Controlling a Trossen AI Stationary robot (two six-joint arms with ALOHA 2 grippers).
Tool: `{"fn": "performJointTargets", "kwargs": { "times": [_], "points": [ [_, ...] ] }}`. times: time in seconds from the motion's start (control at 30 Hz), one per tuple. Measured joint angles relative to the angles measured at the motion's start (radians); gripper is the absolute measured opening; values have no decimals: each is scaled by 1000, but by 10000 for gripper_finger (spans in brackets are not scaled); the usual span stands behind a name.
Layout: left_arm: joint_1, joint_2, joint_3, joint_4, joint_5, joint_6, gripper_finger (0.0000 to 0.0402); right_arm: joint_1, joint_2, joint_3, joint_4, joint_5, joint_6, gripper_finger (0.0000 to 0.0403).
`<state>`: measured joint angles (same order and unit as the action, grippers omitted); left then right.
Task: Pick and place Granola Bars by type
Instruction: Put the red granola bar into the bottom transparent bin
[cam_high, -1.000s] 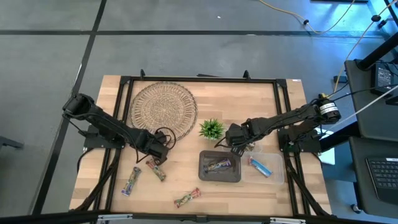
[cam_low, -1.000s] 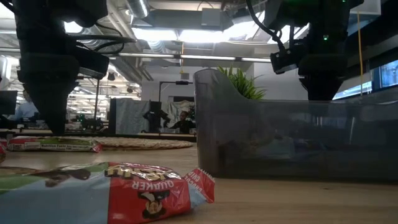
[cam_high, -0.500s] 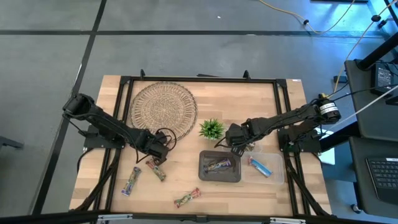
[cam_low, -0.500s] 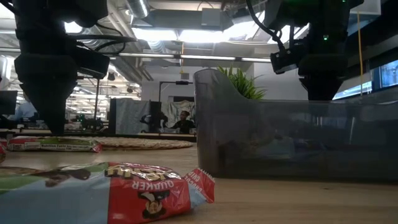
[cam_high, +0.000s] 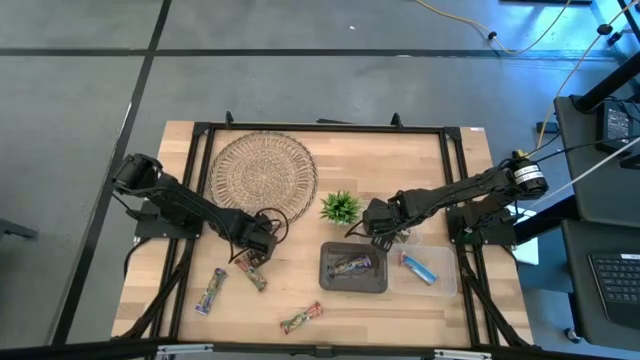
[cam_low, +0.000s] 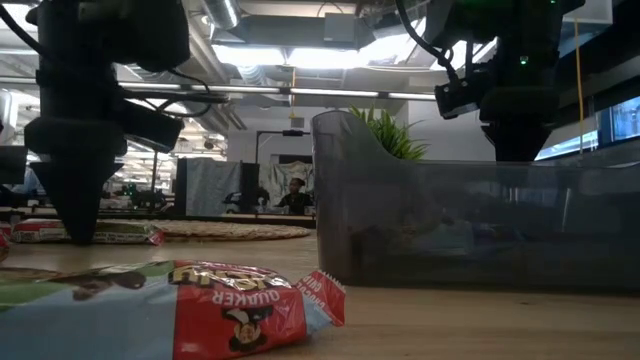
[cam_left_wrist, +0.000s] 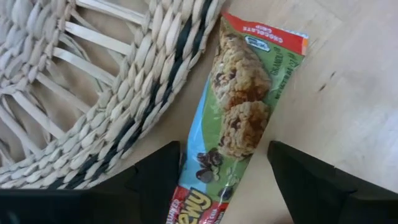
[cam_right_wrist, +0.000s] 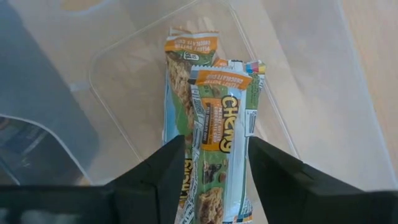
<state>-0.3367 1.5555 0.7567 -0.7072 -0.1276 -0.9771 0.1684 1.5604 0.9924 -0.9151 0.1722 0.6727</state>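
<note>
Between left pincer (cam_left_wrist: 221, 186) fingers: green-wrapped bar (cam_left_wrist: 233, 118).

An open-plan lab: exposed ceiling ducts (cam_low: 300, 75), framed robot table (cam_high: 330, 150).

**Crowded centre, open far edge**

The far strip of the table (cam_high: 400, 150), to the right of the woven mat (cam_high: 262, 172), lies bare and gives open passage. The plant (cam_high: 341, 207) stands between the mat and the right gripper (cam_high: 380, 236), narrowing the middle lane. The dark bin (cam_high: 353, 268) and the clear tray (cam_high: 428, 268) sit side by side, walling off the near right. On the near left, loose granola bars (cam_high: 211, 291) lie scattered, with bare wood between them. The left gripper (cam_left_wrist: 221, 180) straddles one bar (cam_left_wrist: 233, 118), fingers spread either side, just beside the mat's rim.
</note>
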Motion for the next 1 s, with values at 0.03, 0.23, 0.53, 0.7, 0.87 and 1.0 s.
{"fn": "performJointTargets", "kwargs": {
  "times": [0.03,0.23,0.53,0.7,0.87,1.0],
  "points": [
    [0,0,0,2,1,-1,236,0,0,0,-1,0,0,179],
    [-2,-2,0,17,5,-4,165,0,0,0,-2,0,0,179],
    [-3,-2,0,29,10,-5,82,4,-9,0,-6,36,24,179],
    [-3,-16,-1,30,12,13,74,22,-71,0,-7,71,26,179],
    [-3,-78,13,27,-32,15,72,49,-170,0,13,123,26,179],
    [-3,-157,31,39,-91,15,72,71,-251,0,74,150,16,179]
  ]
}}
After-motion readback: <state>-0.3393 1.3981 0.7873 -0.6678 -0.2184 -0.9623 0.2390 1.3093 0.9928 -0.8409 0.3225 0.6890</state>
